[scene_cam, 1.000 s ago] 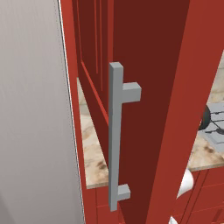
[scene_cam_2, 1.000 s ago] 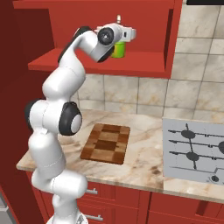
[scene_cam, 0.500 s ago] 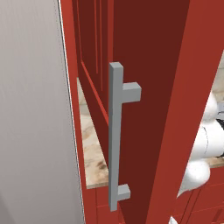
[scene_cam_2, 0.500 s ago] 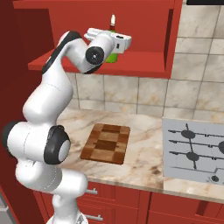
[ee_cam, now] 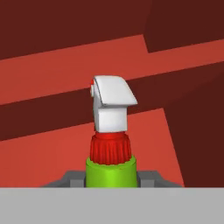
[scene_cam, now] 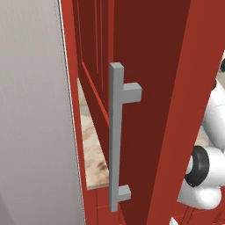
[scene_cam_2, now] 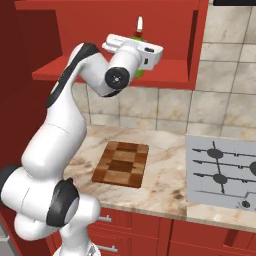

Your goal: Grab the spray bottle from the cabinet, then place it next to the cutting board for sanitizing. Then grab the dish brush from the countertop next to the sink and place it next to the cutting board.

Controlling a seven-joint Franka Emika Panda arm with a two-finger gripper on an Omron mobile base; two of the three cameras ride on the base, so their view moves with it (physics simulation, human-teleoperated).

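My gripper [ee_cam: 111, 179] is shut on the spray bottle [ee_cam: 110, 131], which has a green body, a red collar and a white trigger head. Grey fingertips [ee_cam: 73, 179] press the green body on both sides. In the right base view the hand reaches into the open red cabinet [scene_cam_2: 165, 70]. There the spray bottle [scene_cam_2: 140, 73] stands upright behind the hand, above the shelf. The cutting board [scene_cam_2: 121, 162] lies on the countertop [scene_cam_2: 165, 185] below. The cabinet's open door [scene_cam: 149, 66] with its grey bar handle [scene_cam: 116, 136] stands close in the left base view. The dish brush and the sink are out of view.
A grey cooktop [scene_cam_2: 222, 172] with black burners sits on the countertop right of the board. Tiled wall runs behind. Red drawer fronts [scene_cam_2: 130, 225] lie under the counter. A grey panel [scene_cam: 35, 110] stands left of the open door. My arm's elbow [scene_cam: 200, 165] is beside the door.
The arm has folded, with its elbow dropping low and forward. The hand has stayed at the shelf with the spray bottle in its grip, now held upright.
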